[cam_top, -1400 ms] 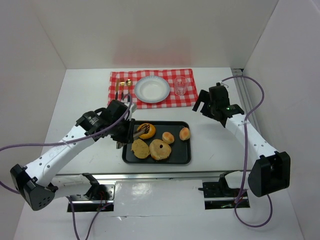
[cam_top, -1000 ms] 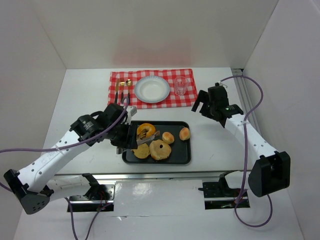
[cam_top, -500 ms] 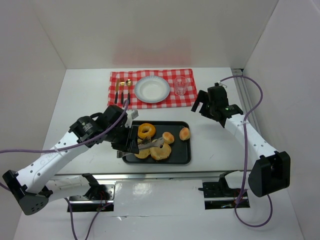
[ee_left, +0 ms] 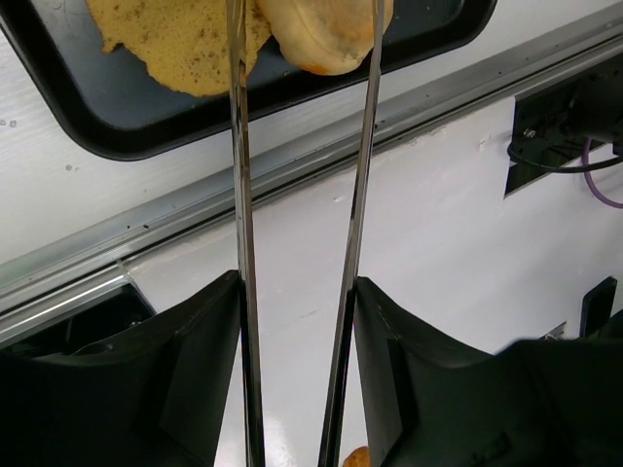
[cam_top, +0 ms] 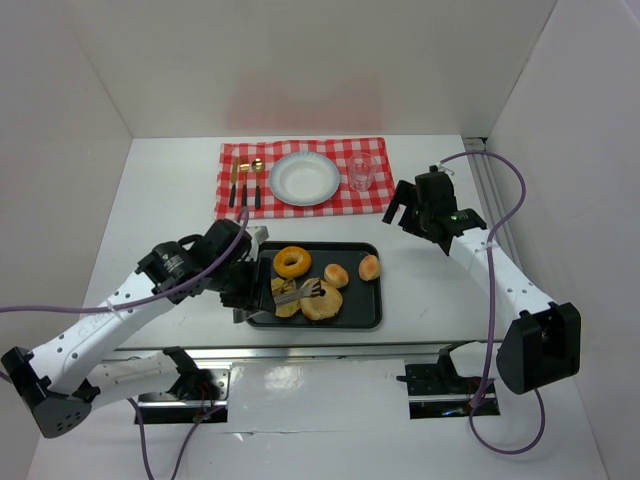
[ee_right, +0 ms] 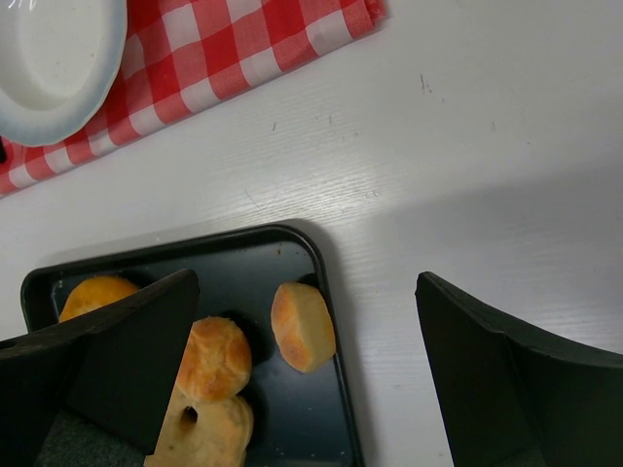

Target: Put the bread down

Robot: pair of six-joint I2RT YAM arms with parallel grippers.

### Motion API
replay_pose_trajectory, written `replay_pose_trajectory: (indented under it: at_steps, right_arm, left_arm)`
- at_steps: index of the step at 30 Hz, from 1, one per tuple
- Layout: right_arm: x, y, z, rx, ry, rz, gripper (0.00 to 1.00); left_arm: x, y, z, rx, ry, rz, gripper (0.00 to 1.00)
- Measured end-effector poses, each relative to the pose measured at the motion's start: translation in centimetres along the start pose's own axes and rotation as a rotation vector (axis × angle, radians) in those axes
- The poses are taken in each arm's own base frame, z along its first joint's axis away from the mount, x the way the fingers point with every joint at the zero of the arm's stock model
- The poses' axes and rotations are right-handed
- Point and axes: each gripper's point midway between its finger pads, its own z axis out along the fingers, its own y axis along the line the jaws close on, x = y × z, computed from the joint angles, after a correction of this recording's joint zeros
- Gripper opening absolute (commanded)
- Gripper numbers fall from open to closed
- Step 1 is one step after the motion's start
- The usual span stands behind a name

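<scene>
- On the near side of the black tray (cam_top: 375,318), the bread (cam_top: 322,300) is lying flat and touching the flat tan slice (cam_top: 282,300). Is anything lifting it?
- Not that I can see. The left gripper (ee_left: 297,292) is clamping a pair of metal tongs (ee_left: 241,195). Its fingers are partly closed with both blades pressed between them, and the tong tips are reaching to either side of the bread.
- Why tongs rather than the fingers themselves?
- I'm guessing the bun is too wide and soft for them. The long blades are spanning it and keeping the wrist clear of the other pieces.
- Are the blades squeezing it?
- I can't tell. In the wrist view one blade is passing between slice and bread and the other is crossing the bread's far edge, but no pinch is showing.
- And the other arm?
- The right gripper (cam_top: 403,207) is hovering with its jaws spread wide and nothing between them. It is hanging above the table near the corner of the checked cloth (cam_top: 370,200), beyond the tray, probably idling out of the way.
- Where is the bread going, do you think?
- The white plate (cam_top: 304,178) is sitting on the cloth with nothing on it, between the cutlery (cam_top: 245,182) and the glass (cam_top: 361,172), so I'm judging that the target. The ring donut (cam_top: 292,262) and two small rolls (cam_top: 336,275) are lying in between, so the carry will be needing height.
</scene>
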Motion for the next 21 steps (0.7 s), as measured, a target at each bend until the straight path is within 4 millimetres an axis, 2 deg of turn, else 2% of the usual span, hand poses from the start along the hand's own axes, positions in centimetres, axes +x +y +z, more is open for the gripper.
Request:
replay_pose_trajectory:
  at_steps: [9, 13, 14, 16, 21]
  right_arm:
    - [0.0, 0.0, 0.0, -0.003, 0.001, 0.000, 1.00]
    - [0.0, 0.0, 0.0, -0.003, 0.001, 0.000, 1.00]
    - [0.0, 0.1, 0.0, -0.003, 0.001, 0.000, 1.00]
    - [0.1, 0.1, 0.0, -0.004, 0.002, -0.001, 1.00]
    - [0.2, 0.3, 0.0, -0.008, 0.004, -0.006, 1.00]
  left_arm:
    - [0.9, 0.7, 2.4, -0.021, 0.056, -0.022, 0.57]
    - [0.9, 0.6, 2.7, -0.029, 0.074, -0.023, 0.38]
    - [0.7, 0.4, 2.6, -0.027, 0.072, -0.022, 0.29]
    - [0.1, 0.0, 2.2, -0.020, 0.055, -0.017, 0.24]
    - [-2.2, -2.1, -0.6, 0.017, -0.010, 0.004, 0.02]
